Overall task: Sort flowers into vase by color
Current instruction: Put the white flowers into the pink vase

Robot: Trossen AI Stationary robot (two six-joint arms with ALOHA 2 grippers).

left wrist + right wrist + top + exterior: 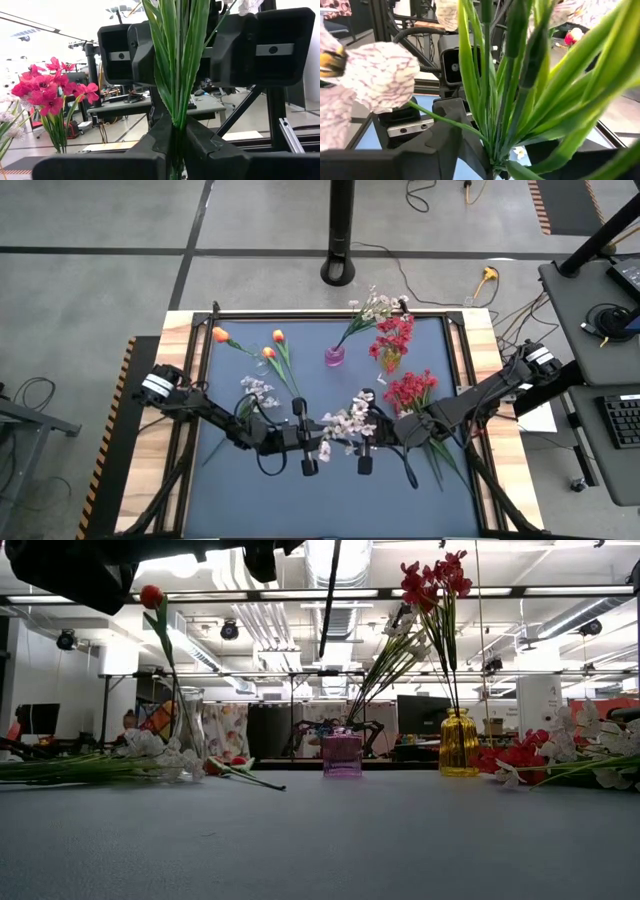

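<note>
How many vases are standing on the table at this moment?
2. A pink vase with a white spray stands near the far edge at the middle; a yellow vase with red flowers stands just to its right. A third glass one may show at the left in the low view, unclear.

White-pink blossom spray with green stems sits between the black left gripper and black right gripper; its petals are pale with fine pink veining and a yellow centre. Beyond the grippers on the blue-grey table mat: 3 orange tulip buds, a magenta vase with pale blossoms, a yellow vase with red blossoms. Red cluster, green-leaved, lies beside the right gripper; pale spray near the left.
</note>
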